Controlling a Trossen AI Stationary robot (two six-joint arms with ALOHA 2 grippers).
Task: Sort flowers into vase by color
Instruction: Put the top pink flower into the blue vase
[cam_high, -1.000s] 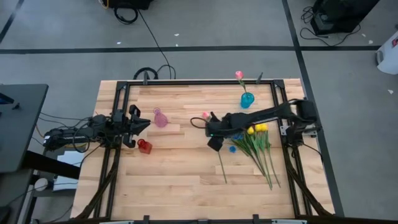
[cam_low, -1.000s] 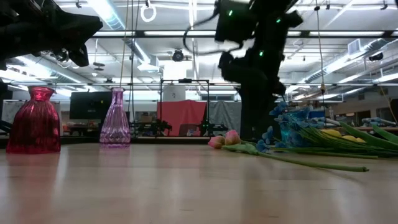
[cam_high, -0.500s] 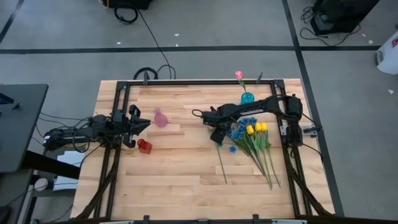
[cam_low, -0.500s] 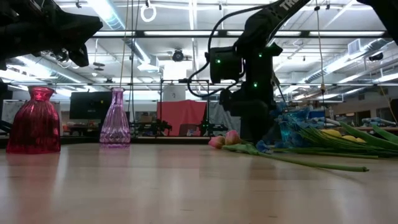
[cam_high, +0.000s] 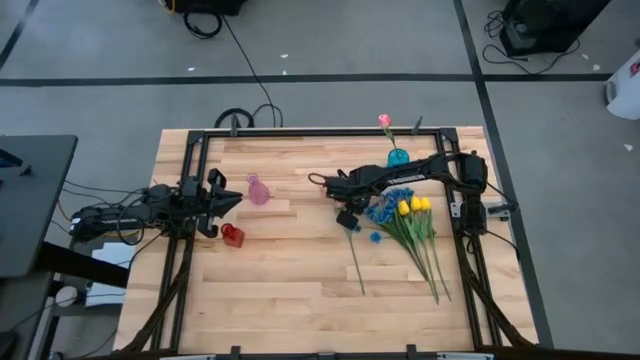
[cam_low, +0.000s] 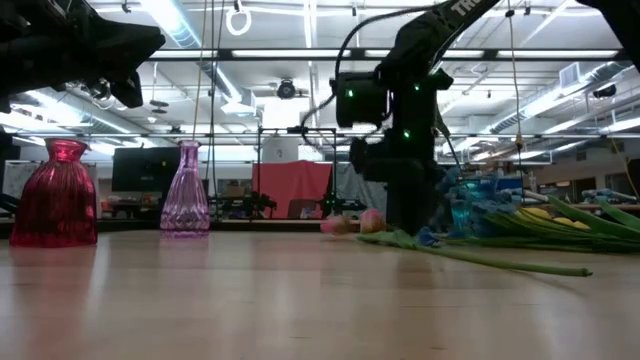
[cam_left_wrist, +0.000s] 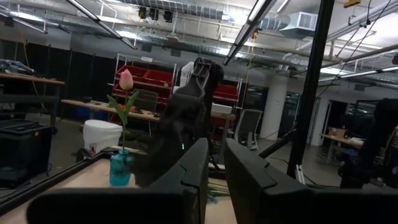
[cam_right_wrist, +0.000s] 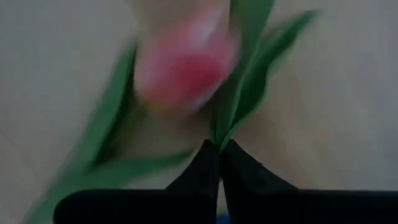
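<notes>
Wooden table (cam_high: 280, 290): right gripper (cam_right_wrist: 219, 158) closed on pink tulip (cam_right_wrist: 186, 68) stem. Step: pick-up. Next, likely: lift, carry to matching vase. Left gripper (cam_left_wrist: 214, 165) part open, empty, idle left.

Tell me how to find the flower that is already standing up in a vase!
Start at the wooden table and go to its far edge on the right arm's side. There stands a small blue vase holding one pink tulip. It is the only upright flower; the others lie flat in a pile.
</notes>
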